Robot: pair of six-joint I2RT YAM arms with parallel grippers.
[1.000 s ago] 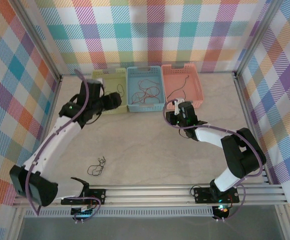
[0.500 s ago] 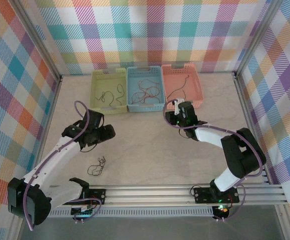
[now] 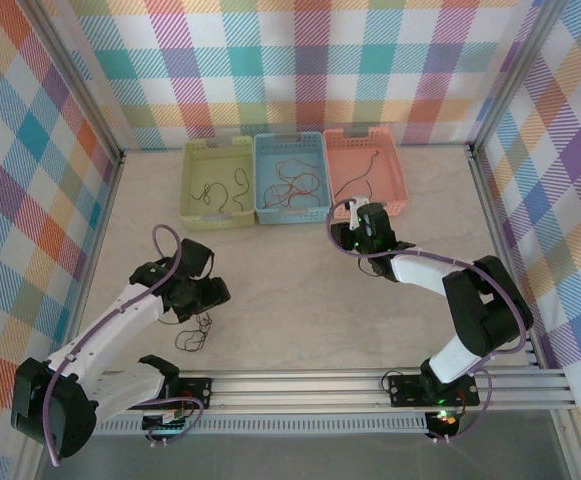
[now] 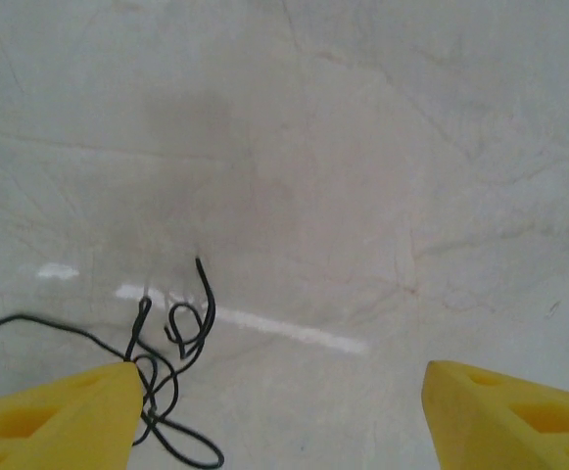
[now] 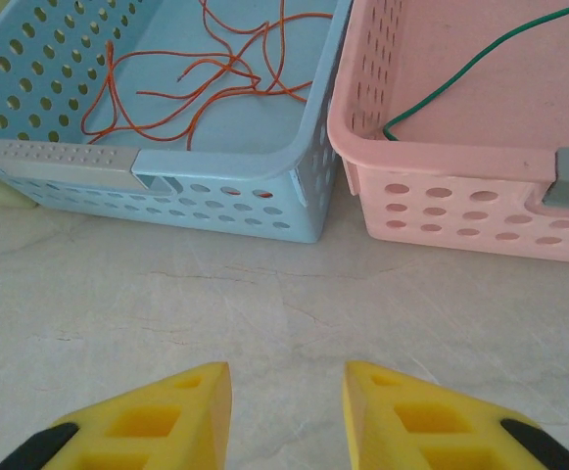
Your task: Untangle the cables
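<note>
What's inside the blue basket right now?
Loose red-orange wires lie on the floor of the blue basket. Its near wall hides the floor strip just behind it in the right wrist view.

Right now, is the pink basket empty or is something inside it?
Not empty. A thin green cable lies inside the pink basket, seen over its front wall from the right wrist camera.

Green basket (image 3: 218, 143): left end of the back row.
Blue basket (image 5: 215, 191): middle, just beside the pink.
Pink basket (image 5: 460, 217): right end.
Table (image 3: 300, 290): pale, marbled.
Walls (image 3: 300, 60): plaid.
Rail (image 3: 300, 384): near edge.
</note>
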